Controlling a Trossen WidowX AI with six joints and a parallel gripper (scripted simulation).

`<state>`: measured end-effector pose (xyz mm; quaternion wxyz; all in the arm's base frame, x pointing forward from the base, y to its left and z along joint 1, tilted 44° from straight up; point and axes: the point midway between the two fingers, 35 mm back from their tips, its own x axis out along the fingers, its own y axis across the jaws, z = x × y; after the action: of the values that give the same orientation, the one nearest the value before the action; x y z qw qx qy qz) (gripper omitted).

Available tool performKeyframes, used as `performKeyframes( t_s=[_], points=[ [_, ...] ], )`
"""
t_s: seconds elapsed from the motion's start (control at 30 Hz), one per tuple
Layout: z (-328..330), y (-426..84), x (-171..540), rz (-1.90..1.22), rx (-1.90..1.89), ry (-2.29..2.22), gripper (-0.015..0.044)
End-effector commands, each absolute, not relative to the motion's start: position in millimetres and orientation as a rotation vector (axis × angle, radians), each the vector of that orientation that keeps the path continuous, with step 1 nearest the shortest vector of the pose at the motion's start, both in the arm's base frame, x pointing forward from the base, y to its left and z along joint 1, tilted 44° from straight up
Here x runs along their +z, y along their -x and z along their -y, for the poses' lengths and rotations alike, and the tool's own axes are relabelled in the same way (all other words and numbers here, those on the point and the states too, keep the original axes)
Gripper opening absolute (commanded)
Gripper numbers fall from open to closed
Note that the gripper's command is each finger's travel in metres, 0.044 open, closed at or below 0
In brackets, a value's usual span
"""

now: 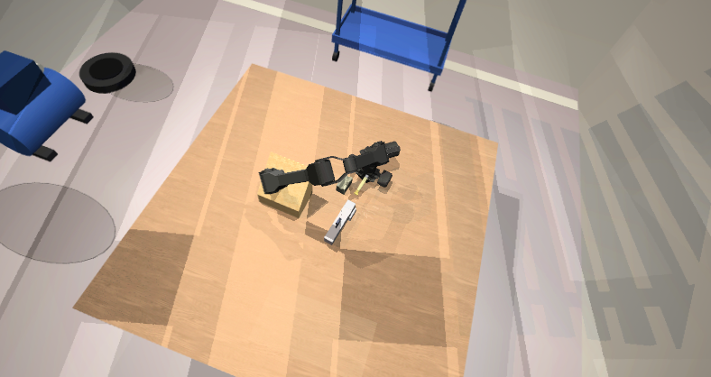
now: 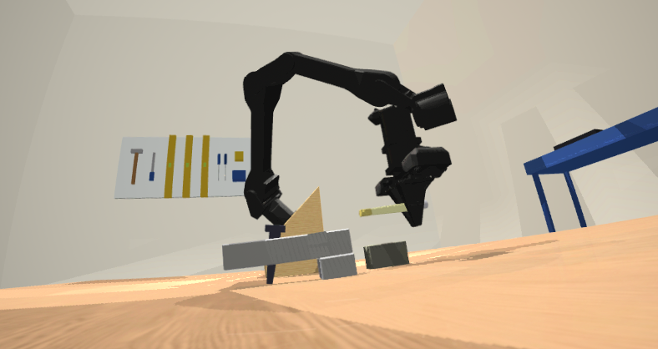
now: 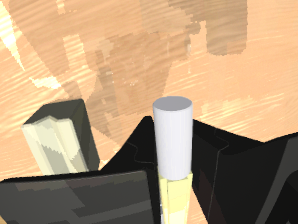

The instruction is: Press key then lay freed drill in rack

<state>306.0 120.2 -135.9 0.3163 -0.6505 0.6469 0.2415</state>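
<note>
One drill [image 3: 172, 163] fills my wrist view, a pale yellow shaft with a grey cylindrical end, and I have it pinched between the two dark fingers of my one gripper [image 2: 412, 208], jaws clenched on it. From the exterior camera I see the drill held roughly level in the air, its yellow end pointing away from the gripper and its grey tip just poking out the other side. It hangs clear above one dark olive block [image 2: 386, 254] on the wooden table [image 2: 529, 291], not touching it. Nearer the camera and to the side I count one grey fixture [image 2: 285, 250], a long bar with a shorter grey block under one end, and one dark key [image 2: 274, 230] standing through it. Behind these sits one tan base block [image 1: 288, 197] under the arm. Farther off I count one blue cart [image 1: 392, 38] and one black tyre [image 1: 106, 71].
</note>
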Motion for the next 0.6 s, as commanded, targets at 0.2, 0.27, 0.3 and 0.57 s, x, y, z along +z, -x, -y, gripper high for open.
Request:
performKeyframes(
  t_s=[0.2,0.27,0.3,0.57],
  points=[
    [-123,-298,-137,-1.703,0.638,1.707,0.0],
    [-124,-295,-138,-1.703,0.638,1.707,0.0],
    [-124,-294,-138,-1.703,0.638,1.707,0.0],
    [-125,-282,-142,-1.703,0.639,1.706,0.0]
  ],
)
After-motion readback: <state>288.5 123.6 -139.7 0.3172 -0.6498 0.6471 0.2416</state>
